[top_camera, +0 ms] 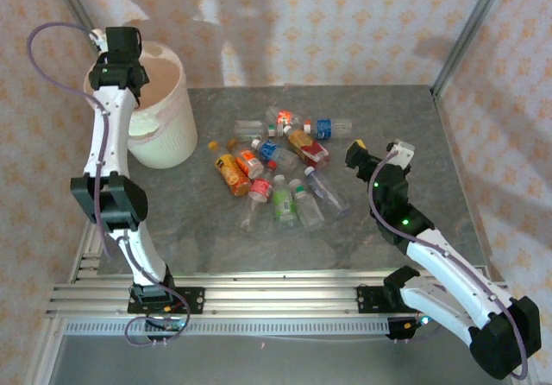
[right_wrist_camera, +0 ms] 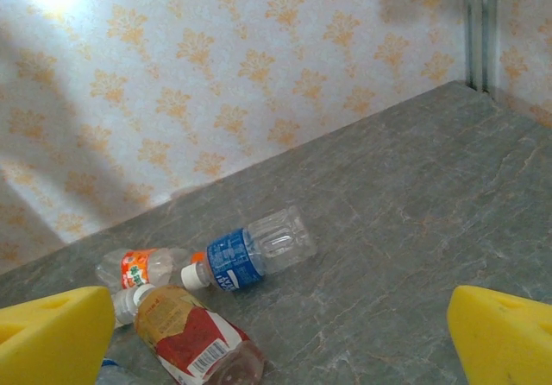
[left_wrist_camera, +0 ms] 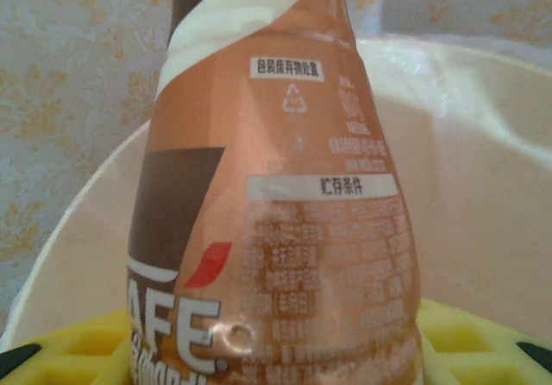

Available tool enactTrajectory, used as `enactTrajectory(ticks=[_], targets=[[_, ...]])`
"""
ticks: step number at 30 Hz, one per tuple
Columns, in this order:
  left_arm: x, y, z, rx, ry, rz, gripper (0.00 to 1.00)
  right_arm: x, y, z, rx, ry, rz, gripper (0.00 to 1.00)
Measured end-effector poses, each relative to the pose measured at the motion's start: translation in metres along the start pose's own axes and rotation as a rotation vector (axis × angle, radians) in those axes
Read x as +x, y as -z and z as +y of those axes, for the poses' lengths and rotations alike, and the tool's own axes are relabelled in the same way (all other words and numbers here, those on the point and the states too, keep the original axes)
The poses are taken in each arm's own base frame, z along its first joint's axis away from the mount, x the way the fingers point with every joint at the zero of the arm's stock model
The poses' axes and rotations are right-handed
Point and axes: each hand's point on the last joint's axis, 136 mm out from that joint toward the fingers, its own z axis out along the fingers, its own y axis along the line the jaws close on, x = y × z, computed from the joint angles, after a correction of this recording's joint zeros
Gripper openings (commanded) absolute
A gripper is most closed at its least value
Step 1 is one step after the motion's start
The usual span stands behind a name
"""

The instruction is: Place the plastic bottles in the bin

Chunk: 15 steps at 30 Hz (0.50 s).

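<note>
Holding a brown-labelled bottle (left_wrist_camera: 285,212) between its closed pads, the left pincer (top_camera: 123,67) sits above the bin (top_camera: 164,139). It should let go only with the bottle well inside the rim, so it drops cleanly. The right pincer (top_camera: 356,154) gapes empty near the other bottles (top_camera: 276,178) lying on the desk (top_camera: 388,117). The held label shows white "AFE", a recycling triangle and small Chinese print.

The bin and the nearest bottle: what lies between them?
Nothing. In the top view, the stretch of table between the bin and the orange bottle is bare.
</note>
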Motion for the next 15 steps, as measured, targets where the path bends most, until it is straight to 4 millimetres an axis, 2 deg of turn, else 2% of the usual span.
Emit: enactTrajectory(ticks=[3,8,11,15], targets=[[0.013,-0.023,-0.002,-0.048,-0.046,0.063,0.47,0.0,0.001,-0.003,0.008,0.002,0.001,0.99],[0.041,-0.049,-0.002,-0.116,-0.128,0.16,0.57,-0.004,0.004,-0.005,0.011,-0.008,-0.008,0.99],[0.046,-0.049,0.004,-0.159,-0.153,0.183,0.68,-0.003,0.005,-0.007,0.019,-0.005,-0.002,0.99],[0.037,-0.041,0.017,-0.217,-0.135,0.165,0.75,-0.002,0.004,-0.01,0.03,-0.002,0.0,0.99]])
